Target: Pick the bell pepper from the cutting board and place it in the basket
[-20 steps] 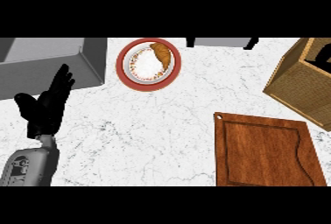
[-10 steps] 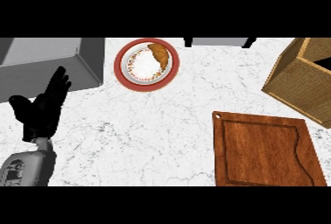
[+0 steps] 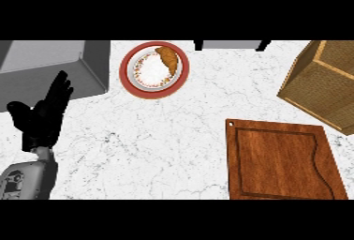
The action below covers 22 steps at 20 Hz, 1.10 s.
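The marble counter is taken in first; on it, low and to the right, the wooden cutting board is seen lying bare — no bell pepper is to be found on its surface, nor anywhere else on the counter. The wicker basket is caught at the right edge, well apart from the hand and just beyond the board's far corner; its inside is mostly cut off, so the pepper may be judged to sit in there already, though that cannot be confirmed. If so, the task would be as good as done; if not, nothing of it can be shown as started. At upper left a grey box-like appliance is partly out of view; its purpose cannot be made out. A red-rimmed plate is seen near the far edge, a croissant resting on it. The left hand is held over the counter at the left — fingers straight and spread, nothing gripped. The right hand is not shown at all.
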Each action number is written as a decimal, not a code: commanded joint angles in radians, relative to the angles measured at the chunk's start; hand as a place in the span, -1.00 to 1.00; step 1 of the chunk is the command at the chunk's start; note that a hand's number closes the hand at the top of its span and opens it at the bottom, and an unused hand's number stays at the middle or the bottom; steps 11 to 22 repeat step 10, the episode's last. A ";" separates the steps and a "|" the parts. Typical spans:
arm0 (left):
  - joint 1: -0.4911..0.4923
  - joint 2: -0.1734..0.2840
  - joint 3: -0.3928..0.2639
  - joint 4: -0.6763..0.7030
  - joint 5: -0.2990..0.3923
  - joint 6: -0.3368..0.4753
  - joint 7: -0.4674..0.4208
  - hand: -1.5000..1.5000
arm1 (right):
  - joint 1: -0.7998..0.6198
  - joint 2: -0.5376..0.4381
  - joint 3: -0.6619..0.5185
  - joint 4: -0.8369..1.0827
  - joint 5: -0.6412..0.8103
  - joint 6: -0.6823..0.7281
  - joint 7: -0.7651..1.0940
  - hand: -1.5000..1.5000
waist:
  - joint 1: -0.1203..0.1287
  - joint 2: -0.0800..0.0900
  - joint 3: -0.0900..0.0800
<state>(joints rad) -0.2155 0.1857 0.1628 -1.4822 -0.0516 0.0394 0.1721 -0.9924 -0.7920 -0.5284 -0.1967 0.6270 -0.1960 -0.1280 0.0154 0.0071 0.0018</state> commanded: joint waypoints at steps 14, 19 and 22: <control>0.053 0.014 0.007 -0.038 0.014 -0.028 -0.026 0.00 | 0.284 -0.165 -0.163 -0.018 -0.224 0.272 -0.230 -1.00 | -0.002 -0.001 0.000; 0.053 0.014 0.007 -0.038 0.014 -0.028 -0.026 0.00 | 0.284 -0.165 -0.163 -0.018 -0.224 0.272 -0.230 -1.00 | -0.002 -0.001 0.000; 0.053 0.014 0.007 -0.038 0.014 -0.028 -0.026 0.00 | 0.284 -0.165 -0.163 -0.018 -0.224 0.272 -0.230 -1.00 | -0.002 -0.001 0.000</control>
